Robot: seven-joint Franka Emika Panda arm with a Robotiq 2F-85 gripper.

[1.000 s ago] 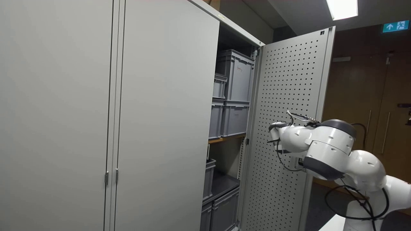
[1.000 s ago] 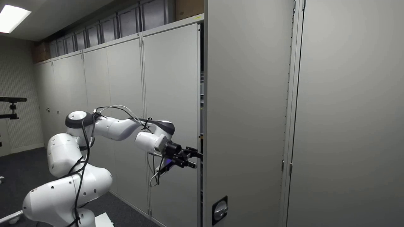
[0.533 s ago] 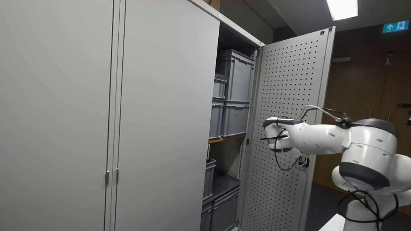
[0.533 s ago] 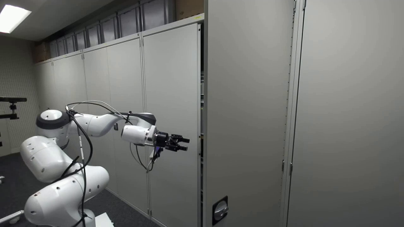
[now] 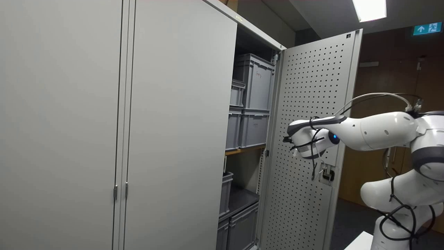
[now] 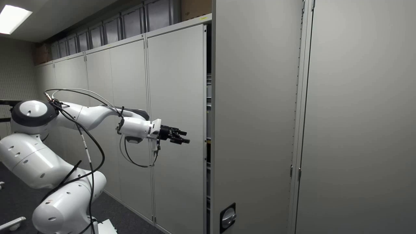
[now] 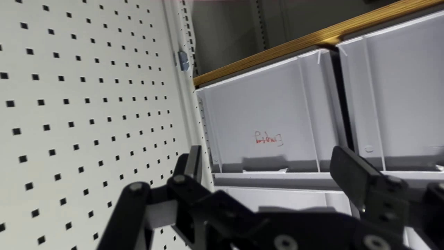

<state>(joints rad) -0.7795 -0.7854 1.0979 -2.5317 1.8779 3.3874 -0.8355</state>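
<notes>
Gripper (image 6: pixel 186 137) has drawn up and back, jaws spread, empty. So far, right of frame, the door (image 5: pixel 308 88) stands open; boxes (image 5: pixel 260 88) sit ungrasped.

Green exit sign (image 5: pixel 427 28): white upward arrow and running figure.
Upper grey bin (image 5: pixel 259 86): handwritten "Empty".
Lower grey bin (image 7: pixel 260 116): red handwritten "Empty", upside down in the wrist view.
Yellow label (image 6: pixel 203 18) on cabinet frame (image 6: pixel 175 26): unreadable.
Cardboard box (image 6: pixel 197 8): mark too small to read.
</notes>
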